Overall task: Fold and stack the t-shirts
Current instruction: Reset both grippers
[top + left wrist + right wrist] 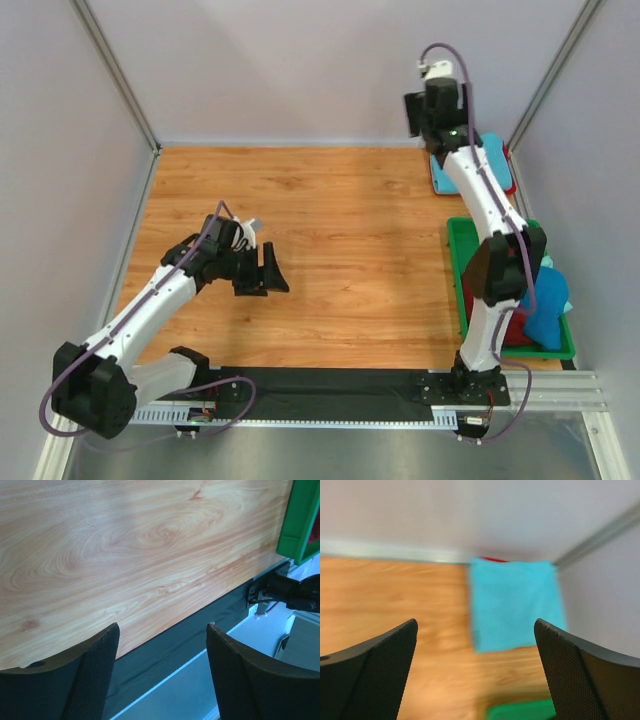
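Hovering left hand (265, 285): you held it over the left-centre of the counter (350, 220), fingers spread wide with nothing between them. Your wrist view (162, 627) showed mostly wood grain (125, 545) and the dark strip (190, 635) along the near edge.

Counter middle: you had bare wood between your two arms.

Right hand (420, 115): you had it raised at the far right, close to the back wall, with the arm stretched away from its base. Its fingers stood well apart and gripped nothing (475, 625).

Turquoise t-shirt (495, 160): it lay folded flat in the far right corner of the counter, partly hidden by your right arm from above. It was plain, though blurred, past your right fingers (515, 602).

Red t-shirt (511, 172): you could see only a thin edge of it under the turquoise one, also at the far side (492, 559).

Green tray (455, 275): it sat along the right edge, nearer you than the folded pair (295, 525) (520, 712).

Blue t-shirt (548, 308): it was bunched up, unfolded, in the tray.

Dark red t-shirt (515, 330): it was crumpled in the tray, touching the blue one, behind your right arm.
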### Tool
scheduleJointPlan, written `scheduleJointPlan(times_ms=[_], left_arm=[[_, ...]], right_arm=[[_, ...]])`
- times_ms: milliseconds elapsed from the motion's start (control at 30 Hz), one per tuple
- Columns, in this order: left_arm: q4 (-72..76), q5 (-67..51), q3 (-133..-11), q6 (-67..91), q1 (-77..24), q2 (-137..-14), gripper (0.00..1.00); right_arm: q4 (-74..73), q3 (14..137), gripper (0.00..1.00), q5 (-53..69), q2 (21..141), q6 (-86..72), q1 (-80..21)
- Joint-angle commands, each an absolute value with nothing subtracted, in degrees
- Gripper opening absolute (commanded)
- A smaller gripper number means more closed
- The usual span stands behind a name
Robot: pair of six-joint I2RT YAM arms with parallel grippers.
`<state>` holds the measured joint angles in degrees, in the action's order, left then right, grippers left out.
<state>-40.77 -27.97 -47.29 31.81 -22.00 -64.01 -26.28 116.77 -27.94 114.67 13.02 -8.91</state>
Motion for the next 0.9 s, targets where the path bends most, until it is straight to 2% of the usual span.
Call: scheduleJointPlan(times_ms=[0,133,233,300,400,433,467,567,867], left_arm=[[-38.3,-29.7,-44.3,36.5,-22.5,-57.5,0.78],[-37.3,-30.7,-41.5,40.5,-22.6,-51.6,0.81],[-35.0,-31.1,-37.6,45.2,-22.6,-45.9,0.82],[-31.9,-31.4,-33.3,48.8,-22.6,-40.6,0.82],[-26.6,-32.0,-26.6,52.5,-22.6,-32.0,0.84],[-25.1,-32.4,-24.9,54.6,-22.6,-29.8,0.85],[-23.6,-32.4,-21.6,56.0,-22.6,-27.4,0.85],[-14.1,-33.6,-15.0,61.6,-22.7,-16.2,0.87],[13.5,-36.3,3.7,81.8,-22.7,1.6,0.92]], right_arm=[[-30.9,104.6,1.00,-24.3,102.4,0.7,-18.7],[-32.8,88.9,1.00,-22.9,93.9,-9.4,-30.1],[-35.1,80.7,1.00,-21.5,86.5,-17.5,-34.7],[-33.7,69.8,1.00,-16.5,81.5,-26.5,-35.9],[-26.8,51.7,1.00,-8.3,68.9,-37.5,-36.3],[-24.1,45.9,1.00,-7.2,60.6,-40.7,-36.4],[-17.0,36.1,1.00,-3.9,56.5,-44.7,-36.4],[-9.9,21.2,1.00,-2.1,40.9,-51.9,-36.4],[-10.5,0.4,1.00,8.8,9.2,-63.2,-36.3]])
